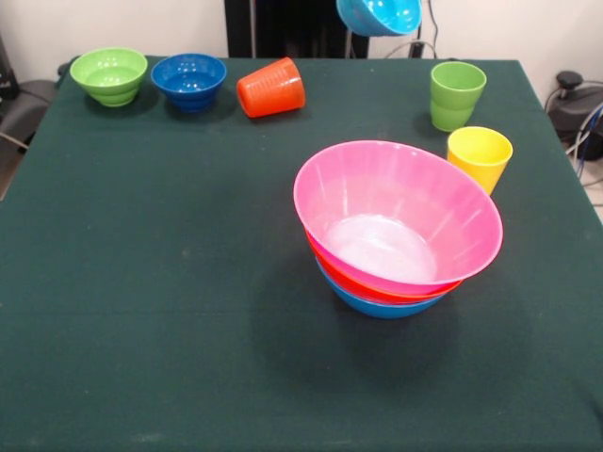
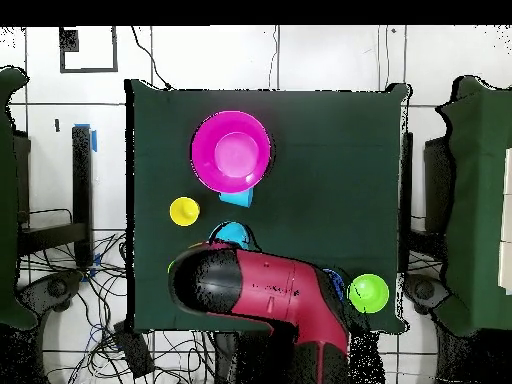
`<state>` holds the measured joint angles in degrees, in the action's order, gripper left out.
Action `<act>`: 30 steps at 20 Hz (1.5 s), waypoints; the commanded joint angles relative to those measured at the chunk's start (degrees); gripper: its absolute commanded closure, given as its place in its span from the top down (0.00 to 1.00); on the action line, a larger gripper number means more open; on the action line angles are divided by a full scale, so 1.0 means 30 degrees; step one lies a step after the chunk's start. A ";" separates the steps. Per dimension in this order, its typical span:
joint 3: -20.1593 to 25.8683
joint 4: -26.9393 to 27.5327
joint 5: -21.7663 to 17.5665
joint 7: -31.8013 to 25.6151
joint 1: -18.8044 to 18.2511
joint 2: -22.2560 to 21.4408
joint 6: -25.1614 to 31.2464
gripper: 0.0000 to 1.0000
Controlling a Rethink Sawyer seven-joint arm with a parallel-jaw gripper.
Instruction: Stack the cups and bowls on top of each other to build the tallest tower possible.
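The tower stands mid-table: the wide pink bowl (image 1: 396, 212) on the orange bowl (image 1: 363, 282) on the blue bowl (image 1: 382, 306); it also shows in the overhead view (image 2: 231, 150). A small light blue bowl (image 1: 379, 14) hangs in the air at the far side, above the table; its rim peeks out from under my red arm (image 2: 270, 290) in the overhead view (image 2: 232, 235). The gripper itself is hidden. The yellow cup (image 1: 480, 155) and green cup (image 1: 457, 94) stand upright behind the tower to the right. The orange cup (image 1: 271, 88) lies on its side.
The small green bowl (image 1: 109, 75) and dark blue bowl (image 1: 189, 80) stand at the far left by the orange cup. A light blue cup-like shape (image 2: 238, 197) lies against the pink bowl on the robot's side, hidden in the front view.
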<state>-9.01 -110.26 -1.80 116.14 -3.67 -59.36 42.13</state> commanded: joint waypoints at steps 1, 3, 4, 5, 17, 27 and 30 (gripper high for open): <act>-0.0691 -0.1322 -0.1142 0.4583 0.1638 0.1440 -0.2915 0.00; -0.0957 -0.2008 -0.0947 0.4487 0.1784 0.1333 -0.3799 0.00; -0.1012 -0.2376 -0.0881 0.4388 0.1741 0.1333 -0.4363 0.00; -0.1066 -0.2744 -0.0815 0.4289 0.1698 0.1334 -0.4928 0.00; -0.1707 -0.5777 -0.1009 0.3025 0.1139 0.0641 -0.8515 0.00; 0.0311 -0.0181 -0.0499 0.1029 -0.2060 0.4741 -0.5860 0.00; 0.0346 0.1340 -0.0374 0.1004 -0.2035 0.5328 -0.4536 0.00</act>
<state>-13.19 -116.87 -1.74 117.95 -9.67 -51.96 19.43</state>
